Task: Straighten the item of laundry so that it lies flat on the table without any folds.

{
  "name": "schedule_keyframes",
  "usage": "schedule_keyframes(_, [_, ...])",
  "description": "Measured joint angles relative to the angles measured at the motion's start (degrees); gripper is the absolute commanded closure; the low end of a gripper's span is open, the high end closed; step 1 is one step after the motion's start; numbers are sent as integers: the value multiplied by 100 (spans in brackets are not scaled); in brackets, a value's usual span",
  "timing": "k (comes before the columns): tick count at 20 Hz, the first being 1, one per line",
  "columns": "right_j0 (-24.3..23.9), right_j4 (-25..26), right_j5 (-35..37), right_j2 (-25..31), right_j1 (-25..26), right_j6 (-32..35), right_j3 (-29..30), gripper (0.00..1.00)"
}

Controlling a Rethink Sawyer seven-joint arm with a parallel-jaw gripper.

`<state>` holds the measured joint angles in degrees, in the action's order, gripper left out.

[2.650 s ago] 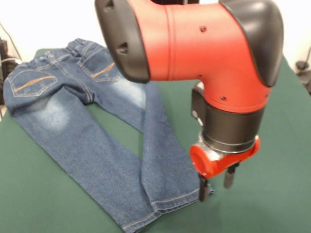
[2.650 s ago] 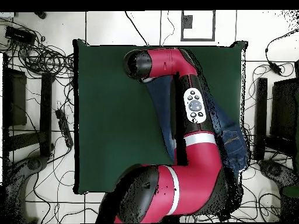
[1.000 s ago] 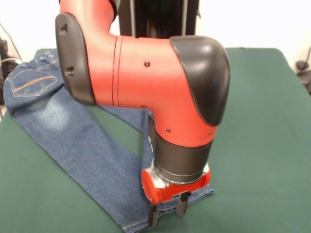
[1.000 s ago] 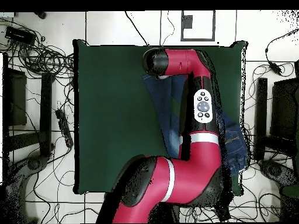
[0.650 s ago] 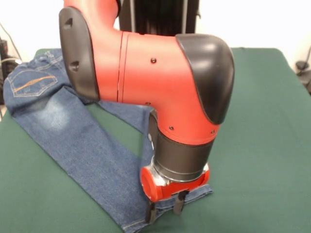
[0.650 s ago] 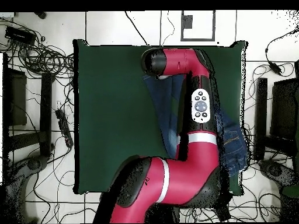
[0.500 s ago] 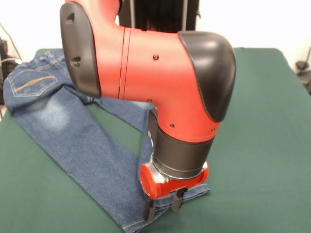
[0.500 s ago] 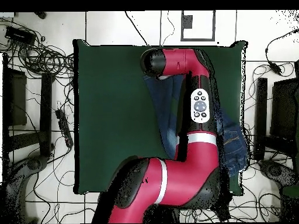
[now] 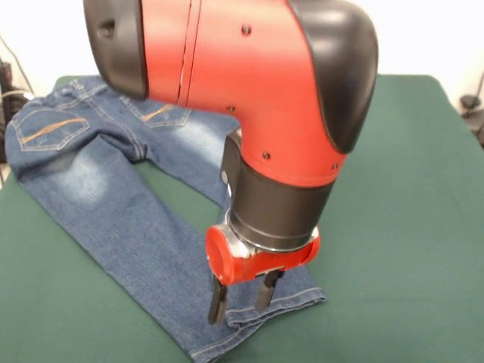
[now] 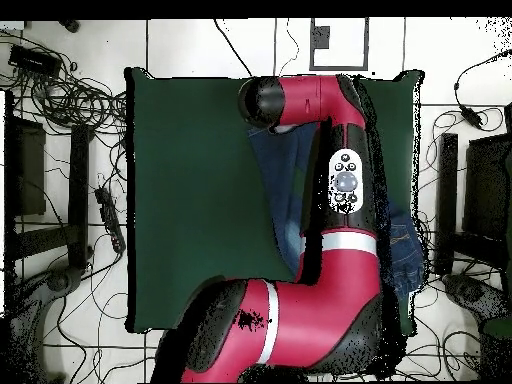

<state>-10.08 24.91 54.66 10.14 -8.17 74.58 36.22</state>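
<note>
- Your gripper [image 9: 240,301] now sits higher than it did half a second ago: the red wrist flange has lifted and the two dark fingers [image 9: 218,304] hang over the hem of the leg that lies nearer the table's middle.
- The jaws stand wide open with the denim hem below the tips; they don't pinch it, so the gripper holds nothing.
- The jeans [image 9: 121,204] lie on the table [image 9: 401,249], waistband and orange-stitched back pockets at the far left corner in the front view, both legs running toward the near edge.
- More of the seat and second pocket shows now, since the arm [image 9: 249,83] has risen and uncovers them.
- The hem by the fingers looks slightly rumpled and raised compared with the flat lie before.
- Overhead, the arm [image 10: 340,180] covers most of the jeans [image 10: 285,190]; the gripper is hidden under the wrist there.
- The arm's elbow has swung a little toward the picture's bottom left.
</note>
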Motion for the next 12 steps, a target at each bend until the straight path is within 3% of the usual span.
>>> schedule_keyframes(12, [52, -180, 14, -127, -57, 0, -4, 0])
